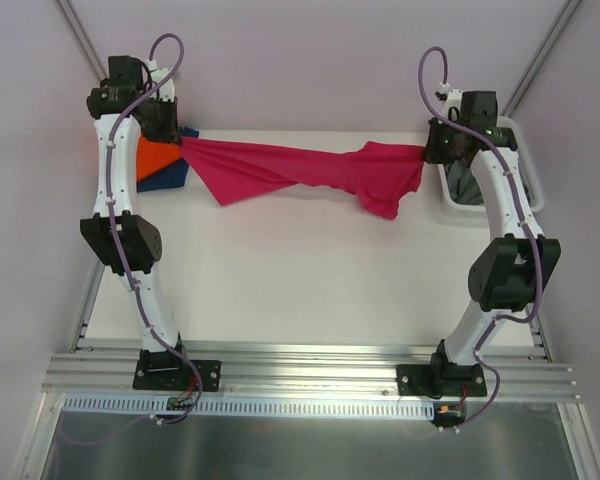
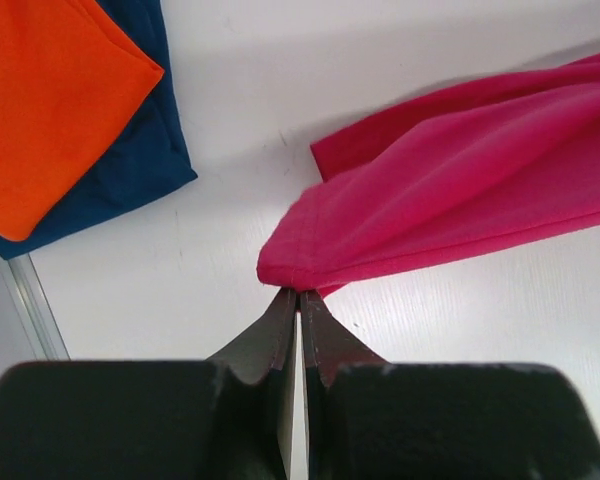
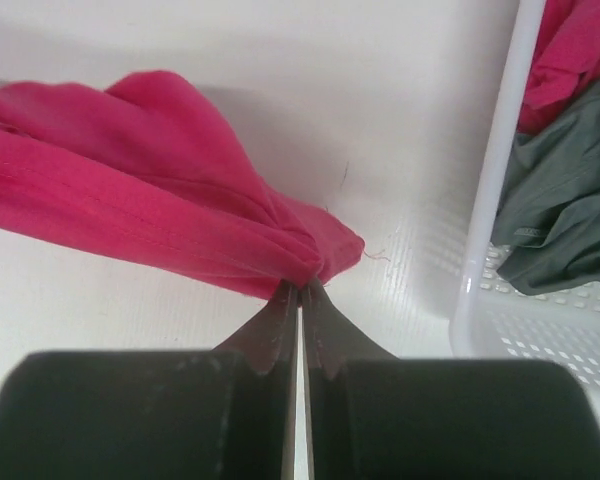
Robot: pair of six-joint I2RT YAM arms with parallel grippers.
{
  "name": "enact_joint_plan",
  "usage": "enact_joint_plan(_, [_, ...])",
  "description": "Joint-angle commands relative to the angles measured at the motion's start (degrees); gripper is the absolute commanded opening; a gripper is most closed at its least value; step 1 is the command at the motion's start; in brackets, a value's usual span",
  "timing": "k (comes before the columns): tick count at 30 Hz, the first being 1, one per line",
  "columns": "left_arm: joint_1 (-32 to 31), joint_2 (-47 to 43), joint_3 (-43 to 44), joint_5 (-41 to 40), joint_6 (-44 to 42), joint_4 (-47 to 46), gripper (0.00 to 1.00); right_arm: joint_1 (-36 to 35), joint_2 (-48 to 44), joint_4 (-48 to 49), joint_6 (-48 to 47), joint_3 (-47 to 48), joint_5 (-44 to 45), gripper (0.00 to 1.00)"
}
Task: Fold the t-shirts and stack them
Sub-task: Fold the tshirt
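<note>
Progress, from the overhead view: I have the pink shirt (image 1: 300, 172) strung between both hands. The left gripper (image 1: 181, 143) pinches one end and the right gripper (image 1: 427, 152) the other, with the cloth twisted and stretched nearly taut well above the table (image 1: 300, 280).

Left wrist view: the jaws are clamped on a hemmed edge at the fingertips. Ahead and to the left of that hand, a folded orange shirt (image 2: 50, 100) lies on a folded blue shirt (image 2: 145, 150), so I judge two done and stacked.

Right wrist view: the jaws are clamped on a bunched corner. Just right of that hand, a basket (image 3: 500, 200) holds a crumpled grey shirt (image 3: 570, 200) and more pink cloth (image 3: 580, 40). The stretched shirt is not yet spread or folded.
</note>
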State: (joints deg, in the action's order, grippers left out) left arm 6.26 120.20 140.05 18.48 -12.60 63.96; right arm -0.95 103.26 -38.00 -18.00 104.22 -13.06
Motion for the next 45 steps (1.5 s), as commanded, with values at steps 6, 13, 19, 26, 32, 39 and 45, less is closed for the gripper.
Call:
enact_joint_plan(6, [1.21, -1.81, 8.22, -1.61, -0.41, -5.25, 0.0, 3.5, 0.8, -1.46, -0.37, 13.54, 0.85, 0.01])
enact_joint_plan(13, [0.95, -15.43, -16.61, 10.25, -1.02, 0.09, 0.0, 2.18, -12.81, -7.08, 9.46, -14.75, -12.58, 0.01])
enact_joint_plan(19, [0.42, -21.05, -35.3, 18.87, 0.2, 9.43, 0.0, -4.22, -26.33, -11.04, 16.33, -40.13, -19.46, 0.01])
enact_joint_plan(26, [-0.02, -23.09, -36.8, 15.72, -0.49, 9.08, 0.99, -8.02, -27.95, -8.69, 14.13, -41.13, -15.51, 0.68])
enact_joint_plan(32, [-0.63, -8.07, -17.11, 8.44, -0.58, 6.53, 0.99, -4.76, -17.95, -4.37, 13.35, -31.73, -13.49, 0.65])
enact_joint_plan(39, [-2.75, 5.11, -9.18, 6.48, -1.29, 4.68, 0.99, -4.76, -9.15, -5.51, 11.59, -26.79, -12.96, 0.57])
enact_joint_plan(45, [-4.68, 8.03, -8.04, 5.95, -1.02, 4.15, 0.99, -6.6, -5.88, -6.03, 10.79, -30.39, -12.34, 0.52])
